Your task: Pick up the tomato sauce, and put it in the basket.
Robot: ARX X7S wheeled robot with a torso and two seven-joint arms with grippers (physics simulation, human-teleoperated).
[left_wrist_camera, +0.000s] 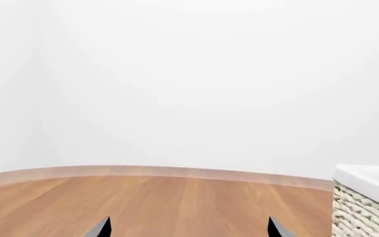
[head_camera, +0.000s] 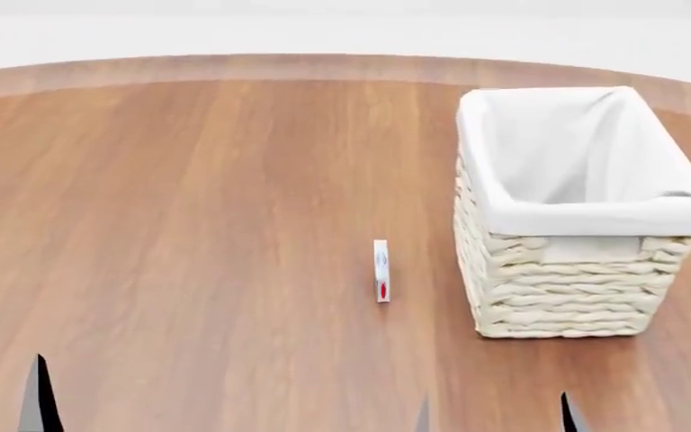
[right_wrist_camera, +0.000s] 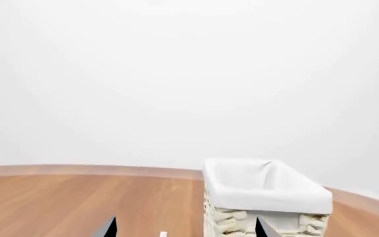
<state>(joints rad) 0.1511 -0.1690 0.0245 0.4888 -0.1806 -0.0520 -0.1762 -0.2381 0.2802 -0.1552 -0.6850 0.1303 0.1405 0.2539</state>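
No tomato sauce can shows in any view. The basket (head_camera: 586,216), cream wicker with a white cloth liner, stands on the wooden table at the right; nothing shows inside it. It also shows in the right wrist view (right_wrist_camera: 268,197), and its corner shows in the left wrist view (left_wrist_camera: 367,180). My left gripper (left_wrist_camera: 189,229) is open and empty, low over the table at the near left. My right gripper (head_camera: 495,418) is open and empty, just in front of the basket; it also shows in the right wrist view (right_wrist_camera: 186,229).
A thin white object with a red mark (head_camera: 381,270) lies flat on the table just left of the basket; one end shows between my right fingertips in the right wrist view (right_wrist_camera: 163,233). The round wooden table (head_camera: 201,198) ends at a curved far edge before a white wall.
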